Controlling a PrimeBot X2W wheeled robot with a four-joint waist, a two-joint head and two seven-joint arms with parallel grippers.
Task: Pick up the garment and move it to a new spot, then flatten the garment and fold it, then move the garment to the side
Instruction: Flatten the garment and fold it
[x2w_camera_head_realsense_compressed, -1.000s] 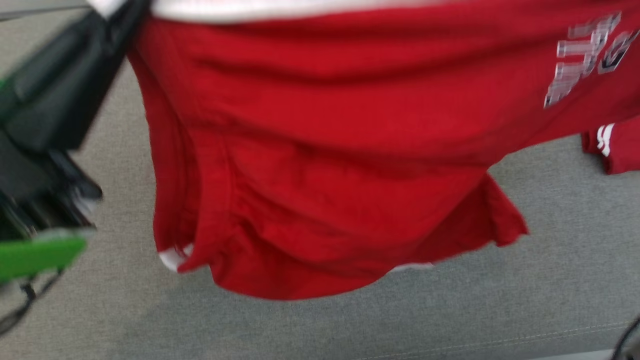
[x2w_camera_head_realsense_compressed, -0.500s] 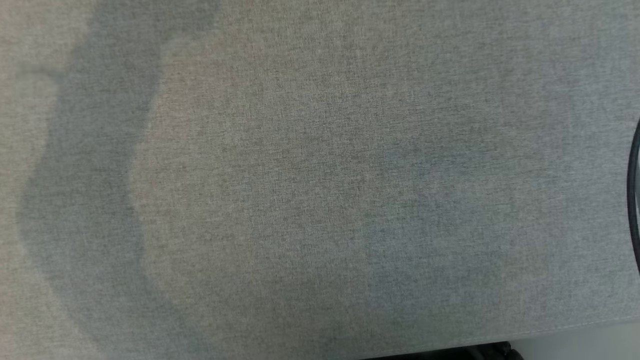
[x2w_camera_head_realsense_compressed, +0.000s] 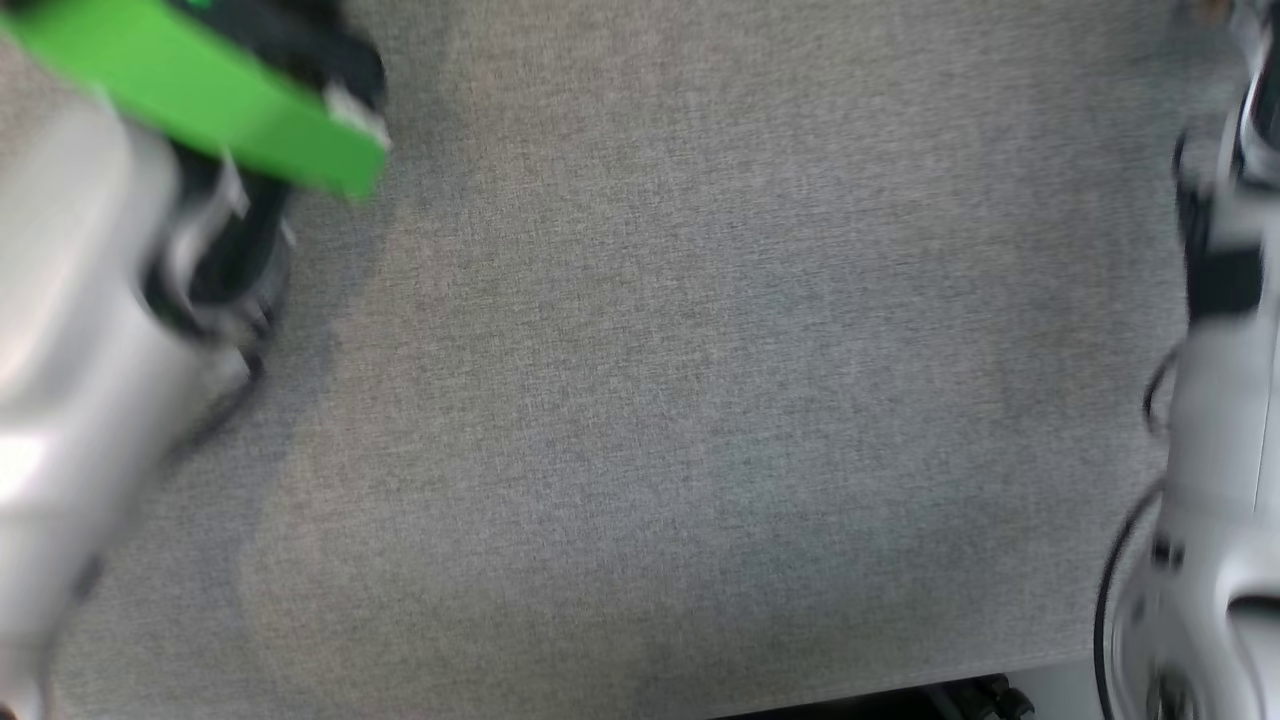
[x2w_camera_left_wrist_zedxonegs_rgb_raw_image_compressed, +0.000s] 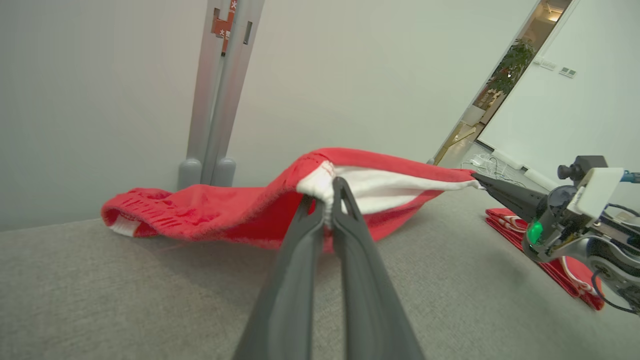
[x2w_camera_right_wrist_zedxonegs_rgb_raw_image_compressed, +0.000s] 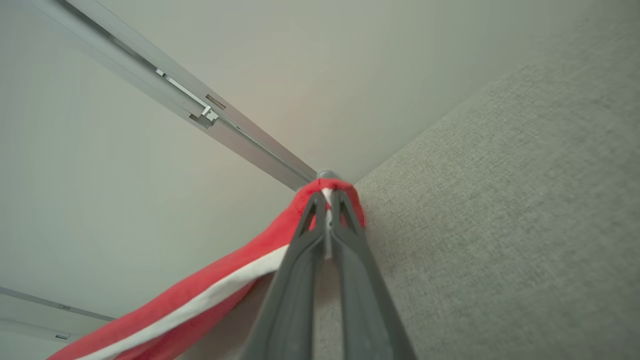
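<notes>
Red garment (x2w_camera_left_wrist_zedxonegs_rgb_raw_image_compressed: 215, 220) hangs stretched over the grey table (x2w_camera_left_wrist_zedxonegs_rgb_raw_image_compressed: 125, 300): left gripper (x2w_camera_left_wrist_zedxonegs_rgb_raw_image_compressed: 327, 195) clamped on its white-lined edge, right gripper (x2w_camera_left_wrist_zedxonegs_rgb_raw_image_compressed: 477, 177) pinching that edge at 3 o'clock, the far end resting at 9 o'clock. Step 1, the carry, seems in hand; next calls for lowering and spreading it flat.

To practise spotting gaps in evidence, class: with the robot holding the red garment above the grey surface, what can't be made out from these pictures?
- Head view: left arm and right arm smeared by motion blur and cut off by the side edges.
- Left wrist view: the underside of the garment is hidden by its own folds; the folded red cloth lies partly behind the right arm.
- Right wrist view: the garment runs off the bottom-left edge.
</notes>
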